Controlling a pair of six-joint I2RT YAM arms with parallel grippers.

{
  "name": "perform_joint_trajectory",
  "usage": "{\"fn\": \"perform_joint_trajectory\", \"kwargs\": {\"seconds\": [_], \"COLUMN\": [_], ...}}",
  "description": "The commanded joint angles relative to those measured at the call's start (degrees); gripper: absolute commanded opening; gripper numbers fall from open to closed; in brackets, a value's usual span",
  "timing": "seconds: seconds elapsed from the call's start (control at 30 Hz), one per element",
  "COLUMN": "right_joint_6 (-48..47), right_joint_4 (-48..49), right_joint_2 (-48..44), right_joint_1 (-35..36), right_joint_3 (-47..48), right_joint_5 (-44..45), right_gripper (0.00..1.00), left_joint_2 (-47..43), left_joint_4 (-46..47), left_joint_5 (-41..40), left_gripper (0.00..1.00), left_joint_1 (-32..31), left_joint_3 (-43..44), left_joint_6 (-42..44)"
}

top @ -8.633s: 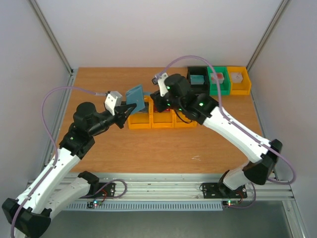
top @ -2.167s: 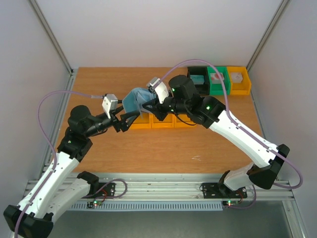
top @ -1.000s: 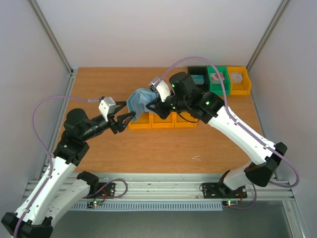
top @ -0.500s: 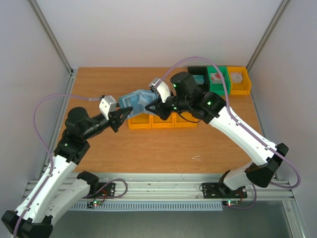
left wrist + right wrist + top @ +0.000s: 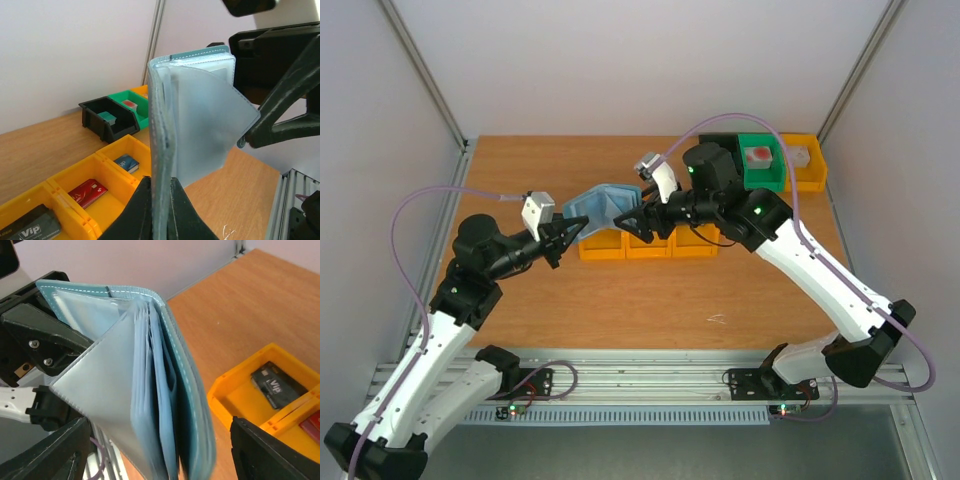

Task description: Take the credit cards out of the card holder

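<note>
The card holder [image 5: 599,205], a blue folding wallet with clear sleeves, hangs in the air over the left yellow bin. My left gripper [image 5: 571,232] is shut on its left edge. My right gripper [image 5: 638,214] is open. Its fingers stand wide on either side of the card holder [image 5: 150,385] without touching it. Three credit cards lie in the row of yellow bins [image 5: 75,172]: a dark grey card [image 5: 31,228], a red card [image 5: 88,192] and a blue card [image 5: 126,162]. The grey card [image 5: 278,384] also shows in the right wrist view.
A green bin [image 5: 761,168] and a yellow bin [image 5: 807,165] stand at the back right, each with a small block inside. A black bin [image 5: 102,120] sits beside them, mostly hidden behind my right arm in the top view. Pale walls close off three sides.
My left gripper has shut on the card holder's edge. My right gripper has let go of it and opened.
</note>
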Motion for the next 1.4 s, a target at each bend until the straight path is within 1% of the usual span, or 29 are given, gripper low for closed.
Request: {"fn": "perform_joint_trajectory", "kwargs": {"seconds": [0.0, 0.07, 0.23, 0.43, 0.5, 0.57, 0.6, 0.63, 0.67, 0.77, 0.83, 0.87, 0.9, 0.93, 0.97, 1.07, 1.1, 1.17, 1.27, 1.37], "right_joint_6": [1.57, 0.87, -0.05, 0.29, 0.72, 1.16, 1.86, 2.95, 3.77, 3.70, 3.37, 2.94, 2.68, 2.49, 2.55, 3.33, 3.41, 3.03, 1.66, 1.31], "right_joint_4": [2.59, 3.08, 6.97, 10.46, 11.21, 12.33, 12.87, 13.09, 13.18, 11.75, 11.64, 11.38, 10.69, 10.04, 9.72, 9.68, 9.68, 8.87, 6.41, 5.37], "right_joint_2": [-2.02, -1.96, -3.04, -0.40, 0.36, 0.21, 0.14, 0.22, 0.32, 0.33, -0.24, -0.46, -0.63, -0.70, -0.89, -1.88, -2.31, -2.70, -2.58, -2.55], "right_joint_1": [-0.31, 0.36, 2.47, 3.47, 3.49, 2.78, 1.68, 0.56, -0.43, -1.96, -2.62, -2.75, -2.86, -3.05, -3.38, -5.33, -5.90, -6.51, -6.62, -6.63], "right_joint_3": [-1.52, -2.06, -5.04, -4.82, -4.46, -4.83, -5.01, -5.04, -4.98, -4.28, -4.55, -4.60, -4.42, -4.38, -4.37, -5.12, -5.21, -4.87, -3.53, -2.82], "right_joint_5": [1.11, 0.37, 6.86, 14.92, 15.37, 12.83, 8.97, 5.34, 2.23, -3.87, -7.46, -8.90, -9.85, -10.41, -11.16, -14.40, -15.58, -17.30, -18.52, -19.49], "right_gripper": [0.79, 0.82, 0.93, 0.93, 0.92, 0.90, 0.86, 0.80, 0.75, 0.53, 0.36, 0.22, 0.11, 0.03, 0.01, 0.01, 0.01, 0.01, 0.01, 0.01], "left_joint_2": [-0.11, 0.61, 1.02, 1.03, 0.80, 0.49, 0.28, 0.09, -0.01, -0.15, -0.14, -0.21, -0.25, -0.34, -0.40, -1.00, -1.29, -1.73, -2.43, -2.47], "left_joint_4": [2.35, 3.21, 4.45, 5.81, 5.79, 5.78, 5.78, 5.78, 7.80, 9.71, 10.35, 10.57, 10.75, 10.79, 10.90, 11.60, 12.10, 11.92, 9.73, 8.89], "left_joint_5": [-2.10, -3.05, -2.27, -0.67, 0.60, 1.94, 2.58, 3.58, 4.73, 7.09, 8.31, 8.93, 9.34, 9.65, 9.87, 9.58, 9.60, 9.70, 9.49, 6.46], "left_gripper": [0.00, 0.00, 0.00, 0.00, 0.00, 0.00, 0.00, 0.00, 0.00, 0.00, 0.00, 0.00, 0.00, 0.00, 0.01, 0.18, 0.21, 0.23, 0.23, 0.23], "left_joint_1": [0.16, 0.16, 0.16, 0.07, 0.07, 0.07, 0.07, 0.11, 0.08, 0.07, 0.07, 0.07, 0.07, 0.03, 0.07, 0.10, 0.08, 0.15, 0.16, 0.14], "left_joint_3": [0.54, 0.76, 0.91, 0.18, 0.01, -0.10, -0.14, -0.41, -0.67, -1.23, -1.58, -1.70, -1.79, -1.77, -1.73, -1.22, -1.21, -1.11, -1.19, -1.37], "left_joint_6": [-2.72, -4.11, -5.18, -5.97, -6.55, -6.81, -6.79, -6.63, -6.39, -6.74, -7.26, -7.36, -7.43, -7.50, -7.58, -8.12, -8.30, -7.64, -4.74, -2.60]}}
